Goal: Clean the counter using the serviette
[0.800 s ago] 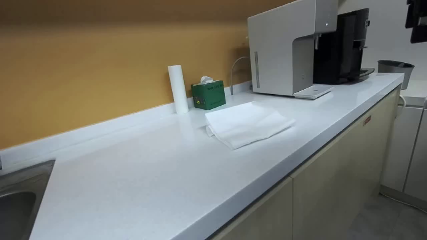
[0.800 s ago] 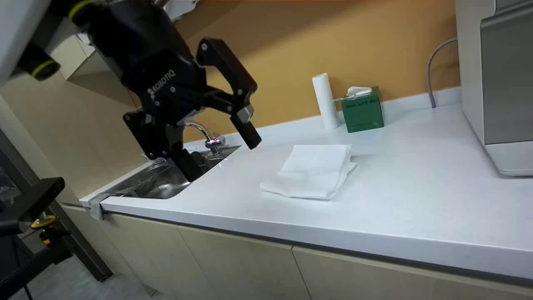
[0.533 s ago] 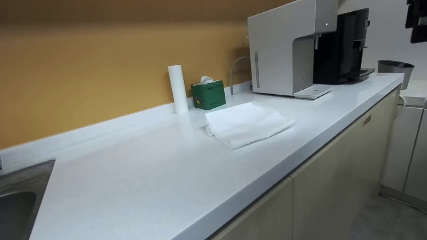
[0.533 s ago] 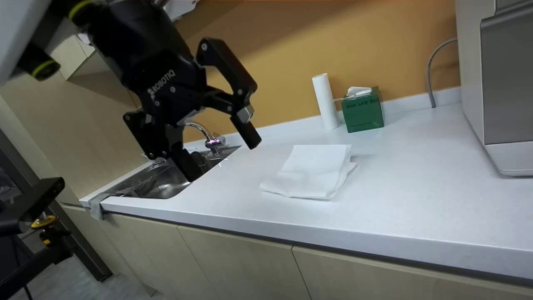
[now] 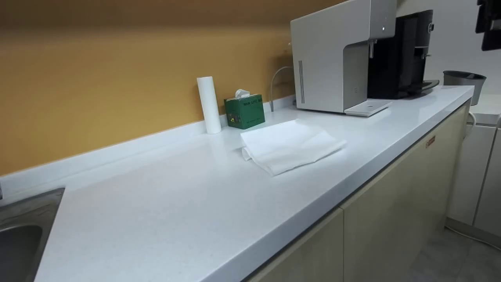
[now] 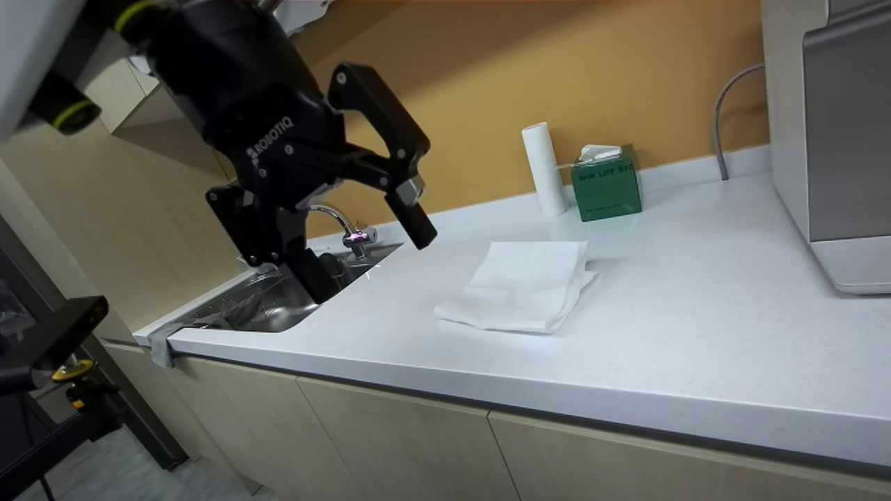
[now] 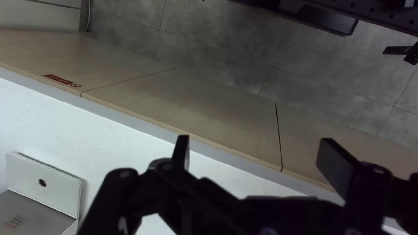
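Note:
The white folded serviette [image 5: 291, 145] lies flat on the white counter [image 5: 168, 211], with its layers slightly uneven at one edge. It shows in both exterior views [image 6: 522, 287], in the middle of the counter [image 6: 696, 341]. My black gripper [image 6: 370, 257] is open and empty. It hangs in the air on the sink side of the serviette, apart from it. In the wrist view the gripper's fingers [image 7: 256, 151] are wide apart with nothing between them, over the counter's front edge. The serviette is out of the wrist view. A black part shows at an exterior view's upper right edge.
A green tissue box [image 5: 245, 112] and a white paper roll [image 5: 209, 105] stand by the back wall. A white dispenser [image 5: 325, 66] and black coffee machine [image 5: 403, 58] stand farther along. A sink [image 6: 282, 313] with a faucet [image 6: 357, 240] is at the opposite end.

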Robot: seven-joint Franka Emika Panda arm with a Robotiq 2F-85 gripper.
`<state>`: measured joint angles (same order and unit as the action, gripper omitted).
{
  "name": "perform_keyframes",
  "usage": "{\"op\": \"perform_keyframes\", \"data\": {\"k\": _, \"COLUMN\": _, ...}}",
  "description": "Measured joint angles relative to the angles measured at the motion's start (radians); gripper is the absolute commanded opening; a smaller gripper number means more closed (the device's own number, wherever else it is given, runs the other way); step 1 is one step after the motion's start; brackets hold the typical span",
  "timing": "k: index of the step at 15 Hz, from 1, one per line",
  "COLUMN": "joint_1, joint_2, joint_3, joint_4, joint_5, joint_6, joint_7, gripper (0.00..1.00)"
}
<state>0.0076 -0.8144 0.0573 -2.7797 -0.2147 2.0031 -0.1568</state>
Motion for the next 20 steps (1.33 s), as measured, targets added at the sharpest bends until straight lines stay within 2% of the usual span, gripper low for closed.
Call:
{"op": "perform_keyframes", "data": {"k": 5, "joint_1": 0.000, "joint_2": 0.012, "joint_3": 0.000, "joint_4": 0.003, "joint_5": -0.003, "joint_6": 0.010, "joint_7": 0.004, "gripper": 1.00}}
{"op": "perform_keyframes", "data": {"k": 8, "joint_1": 0.000, "joint_2": 0.065, "joint_3": 0.004, "joint_4": 0.025, "joint_5": -0.011, "joint_6": 0.052, "joint_7": 0.005, "gripper": 1.00}}
{"op": "perform_keyframes", "data": {"k": 15, "joint_1": -0.012, "joint_2": 0.350, "joint_3": 0.003, "joint_4": 0.212, "joint_5": -0.052, "joint_6": 0.136, "joint_7": 0.004, "gripper": 1.00}}
{"op": "perform_keyframes", "data": {"k": 20, "joint_1": -0.008, "joint_2": 0.339, "joint_3": 0.000, "joint_4": 0.202, "joint_5": -0.052, "joint_6": 0.137, "joint_7": 0.004, "gripper": 1.00}}
